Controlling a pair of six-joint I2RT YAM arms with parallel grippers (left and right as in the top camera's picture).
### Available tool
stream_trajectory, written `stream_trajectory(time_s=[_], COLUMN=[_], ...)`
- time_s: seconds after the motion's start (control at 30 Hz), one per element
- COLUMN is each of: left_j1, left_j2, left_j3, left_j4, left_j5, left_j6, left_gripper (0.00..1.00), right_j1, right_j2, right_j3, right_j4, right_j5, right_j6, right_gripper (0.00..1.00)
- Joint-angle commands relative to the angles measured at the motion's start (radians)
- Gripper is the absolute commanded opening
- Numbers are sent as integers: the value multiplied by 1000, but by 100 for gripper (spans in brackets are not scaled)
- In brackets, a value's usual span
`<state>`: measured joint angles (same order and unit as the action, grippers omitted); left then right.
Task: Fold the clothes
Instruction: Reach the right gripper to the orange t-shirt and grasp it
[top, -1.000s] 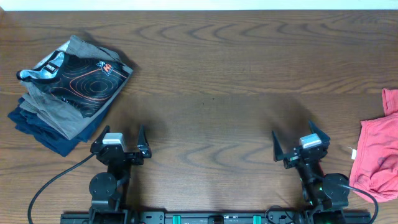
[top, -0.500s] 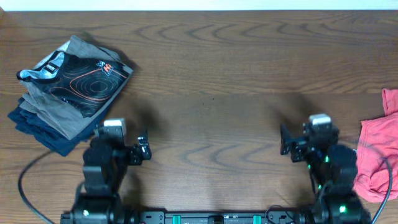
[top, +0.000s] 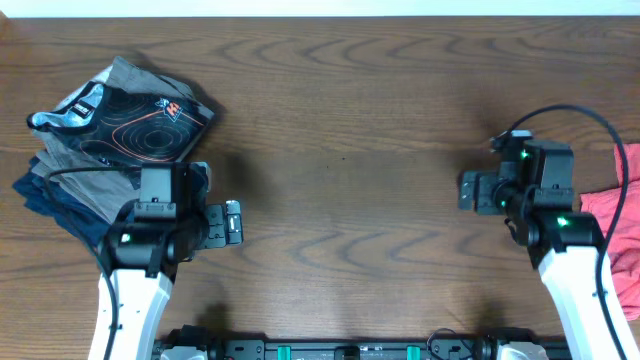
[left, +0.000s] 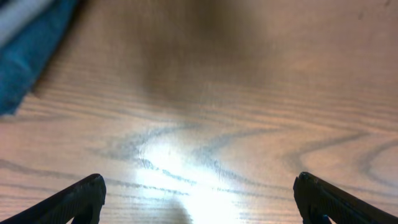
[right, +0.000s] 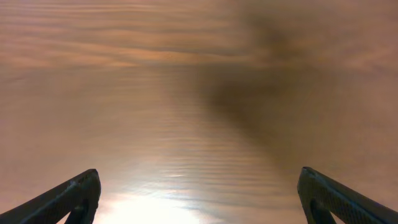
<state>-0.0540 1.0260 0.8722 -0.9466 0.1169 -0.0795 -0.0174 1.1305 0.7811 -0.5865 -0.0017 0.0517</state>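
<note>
The left gripper (left: 199, 196) is spread wide, holding nothing, above the wood table (top: 340, 90), near a pile (top: 110, 140) of folded garments. The right gripper (right: 199, 193) is also spread wide, holding nothing. The red shirt (top: 630, 165) lies bunched at the table's right edge, partly hidden by the right arm.
</note>
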Motion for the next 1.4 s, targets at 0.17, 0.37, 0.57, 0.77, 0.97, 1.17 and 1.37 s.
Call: stream_trajectory(time_s=[0.17,0.37,0.57,0.77,0.97,1.17,1.37], left_j1=[3,3,3,3,3,3,3], left_j2=[40,40,40,40,40,40,40], left_j3=[18,17,17,17,17,17,17], left_j4=[10,47,59,66,66,66,65], left_j5=[10,10,10,10,10,10,11], left_j6=[-31,-31,-31,-31,-31,-31,-31], left_gripper=[98,98,98,98,98,98,98], right_j1=[-253,-430,-540,-589,-591,-556,-382], right_j2=[195,362,518,613,666,539,289], right_j3=[16,16,16,16,16,55,170], right_j4=[137,315,415,549,576,590,546], right_j5=[440,413,404,332,254,-119,-430], right_j6=[225,218,226,225,224,114,99], right_gripper=[99,98,96,88,3,1,1])
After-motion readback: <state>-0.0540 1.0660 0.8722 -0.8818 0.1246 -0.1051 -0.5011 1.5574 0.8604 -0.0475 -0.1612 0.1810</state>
